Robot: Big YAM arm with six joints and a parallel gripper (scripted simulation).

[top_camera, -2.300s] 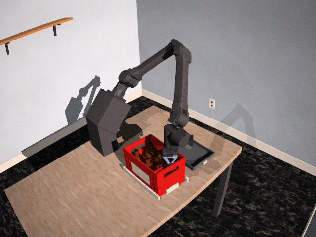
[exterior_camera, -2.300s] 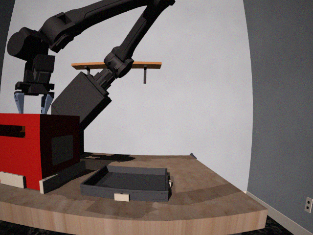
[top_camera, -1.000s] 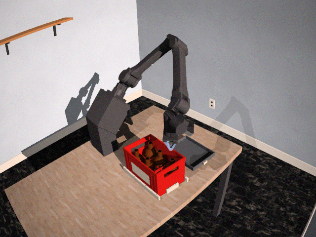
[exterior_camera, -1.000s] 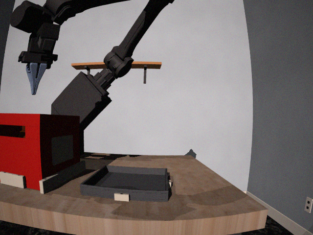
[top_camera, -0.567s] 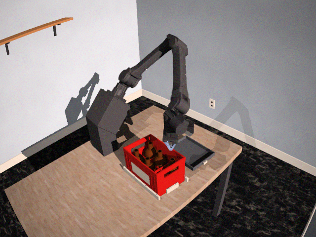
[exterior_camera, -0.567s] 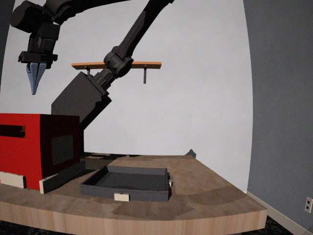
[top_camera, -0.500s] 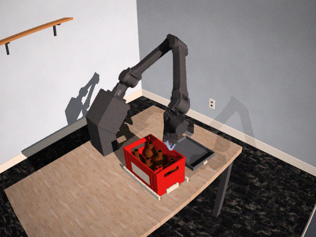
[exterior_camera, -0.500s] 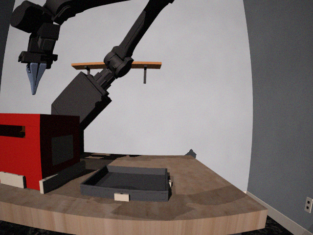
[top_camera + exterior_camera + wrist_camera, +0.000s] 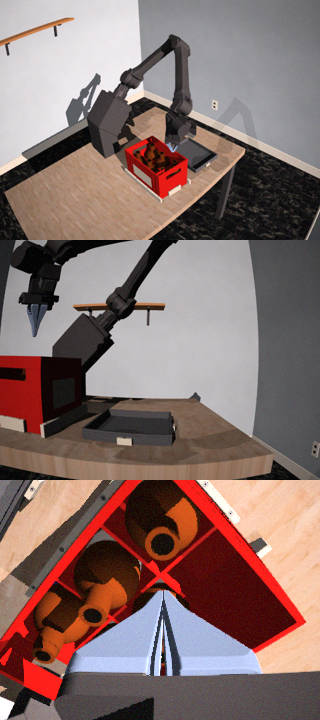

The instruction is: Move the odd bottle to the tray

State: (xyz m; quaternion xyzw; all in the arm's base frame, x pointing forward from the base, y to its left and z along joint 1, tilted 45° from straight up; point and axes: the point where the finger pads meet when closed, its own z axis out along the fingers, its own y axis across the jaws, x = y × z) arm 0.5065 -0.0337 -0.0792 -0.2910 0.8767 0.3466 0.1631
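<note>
The red crate stands on the table with several brown bottles inside; it also shows in the side view. In the wrist view the crate holds three visible bottles in its cells, a fourth peeks from behind the fingers, and one cell at the right is empty. The dark grey tray lies beside the crate, empty, and also shows in the side view. My gripper hangs above the inside of the crate, fingers pressed together with nothing between them; it also shows in the wrist view.
The robot's dark base block stands behind the crate. White stop blocks sit along the crate's foot and at the tray's edge. The table's edge runs close past the tray.
</note>
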